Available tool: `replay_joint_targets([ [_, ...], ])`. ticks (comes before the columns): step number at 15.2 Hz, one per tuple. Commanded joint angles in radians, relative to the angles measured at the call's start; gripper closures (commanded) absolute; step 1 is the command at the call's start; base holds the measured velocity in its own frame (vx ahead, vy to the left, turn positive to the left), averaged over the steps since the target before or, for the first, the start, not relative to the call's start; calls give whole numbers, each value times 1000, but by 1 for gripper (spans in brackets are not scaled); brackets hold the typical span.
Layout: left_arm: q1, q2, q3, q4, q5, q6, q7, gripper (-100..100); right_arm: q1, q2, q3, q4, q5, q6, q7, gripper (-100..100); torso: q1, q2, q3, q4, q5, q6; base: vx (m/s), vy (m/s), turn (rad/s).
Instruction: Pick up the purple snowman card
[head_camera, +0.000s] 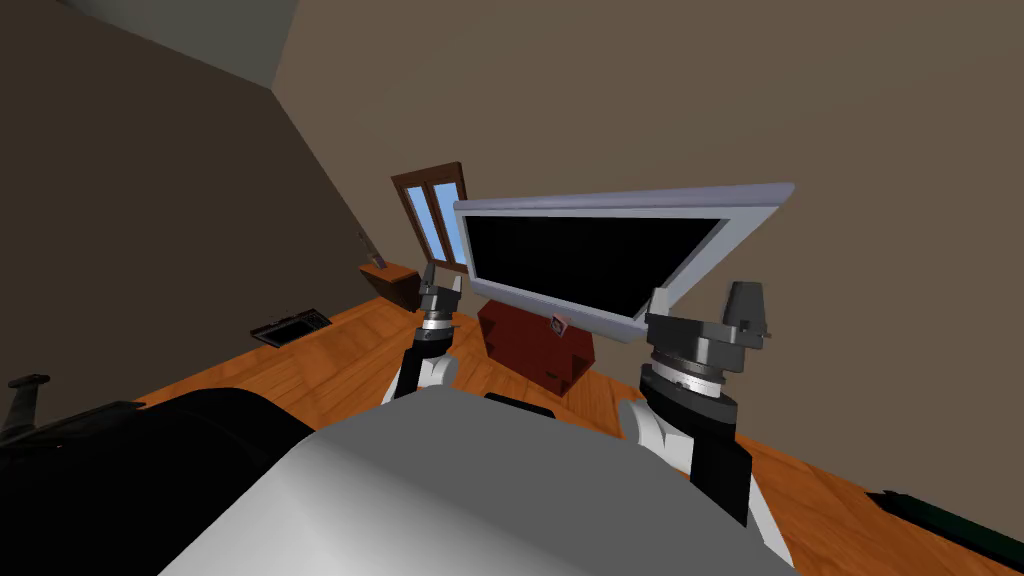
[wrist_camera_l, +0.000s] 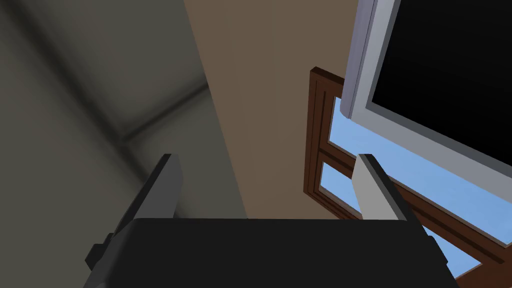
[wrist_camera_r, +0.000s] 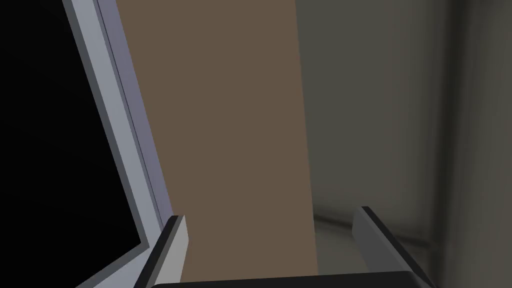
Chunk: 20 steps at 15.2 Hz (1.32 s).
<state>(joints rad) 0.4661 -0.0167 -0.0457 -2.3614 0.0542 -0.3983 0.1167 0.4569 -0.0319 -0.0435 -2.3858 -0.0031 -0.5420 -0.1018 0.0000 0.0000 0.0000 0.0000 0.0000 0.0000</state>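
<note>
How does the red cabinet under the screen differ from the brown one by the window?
The red cabinet is nearer, below the screen, with a small card at its top; the brown cabinet stands farther back by the window. Both stand on the wooden floor.

From where I stand: one grey-framed screen across the middle of the frame, one dark red cabinet beneath it, and one small card on that cabinet. One brown-framed window left of centre, with two blue panes. One low brown table and one flat dark slab on the floor (what it is, I can't tell), both at left. Two grippers, the left gripper and the right gripper, two fingers apiece, four in all
</note>
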Motion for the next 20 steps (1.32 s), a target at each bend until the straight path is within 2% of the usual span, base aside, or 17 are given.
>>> replay_joint_targets([
  [1, 0, 0, 0, 0, 0, 0, 0, 0, 2, -42, 8, 29, 10, 3, 7, -100, 0, 0, 0, 0, 0, 0, 6, 17, 47],
  [2, 0, 0, 0, 0, 0, 0, 0, 0, 2, -42, 8, 29, 10, 3, 7, -100, 1, 0, 0, 0, 0, 0, 14, 31, 59],
  [4, 0, 0, 0, 0, 0, 0, 0, 0, 5, -90, 20, 72, 24, 8, 18, -100, 2, -1, -1, 0, 0, 0, 35, 47, 63],
  [5, 0, 0, 0, 0, 0, 0, 0, 0, 5, -90, 20, 72, 24, 8, 18, -100, 3, -2, -1, -1, 1, 0, 38, 53, 58],
  [7, 0, 0, 0, 0, 0, 0, 0, 0, 9, -142, 37, 128, 44, 15, 34, -100, 4, -3, -2, -1, 1, 0, 41, 60, 95],
  [8, 0, 0, 0, 0, 0, 0, 0, 0, 9, -148, 37, 131, 44, 15, 34, -100, 4, -3, -2, -1, 1, 0, 35, 67, 78],
  [9, 0, 0, 0, 0, 0, 0, 0, 0, 11, -178, 48, 166, 56, 19, 43, -100, 5, -3, -2, -1, 1, 0, 36, 67, 74],
  [10, 0, 0, 0, 0, 0, 0, 0, 0, 11, -181, 48, 166, 56, 19, 43, -100, 5, -3, -2, -1, 1, 0, 30, 62, 57],
  [11, 0, 0, 0, 0, 0, 0, 0, 0, 14, -213, 59, 201, 69, 23, 53, -100, 5, -3, -2, -1, 1, 0, 34, 65, 73],
  [12, 0, 0, 0, 0, 0, 0, 0, 0, 14, -215, 59, 204, 69, 23, 53, -100, 5, -3, -2, -1, 1, 0, 38, 58, 75],
  [13, 0, 0, 0, 0, 0, 0, 0, 0, 17, -251, 71, 235, 84, 27, 64, -100, 4, -3, -2, -1, 1, 0, 42, 69, 100],
  [14, 0, 0, 0, 0, 0, 0, 0, 0, 17, -251, 71, 246, 84, 27, 64, -100, 5, -3, -2, -1, 1, 0, 42, 65, 79],
  [15, 0, 0, 0, 0, 0, 0, 0, 0, 20, -290, 84, 275, 99, 32, 75, -100, 5, -3, -2, -1, 1, 0, 45, 68, 101],
  [16, 0, 0, 0, 0, 0, 0, 0, 0, 20, -290, 84, 291, 99, 32, 75, -100, 5, -3, -2, -1, 1, 0, 39, 65, 84],
  [17, 0, 0, 0, 0, 0, 0, 0, 0, 24, -326, 98, 326, 115, 37, 88, -100, 5, -3, -2, -1, 1, 0, 49, 78, 104],
  [18, 0, 0, 0, 0, 0, 0, 0, 0, 24, -329, 98, 338, 115, 37, 88, -100, 5, -3, -2, -1, 1, 0, 58, 75, 82],
  [20, 0, 0, 0, 0, 0, 0, 0, 0, 28, -370, 113, 388, 132, 42, 100, -100, 5, -5, -3, -1, 1, -1, 65, 71, 107],
])
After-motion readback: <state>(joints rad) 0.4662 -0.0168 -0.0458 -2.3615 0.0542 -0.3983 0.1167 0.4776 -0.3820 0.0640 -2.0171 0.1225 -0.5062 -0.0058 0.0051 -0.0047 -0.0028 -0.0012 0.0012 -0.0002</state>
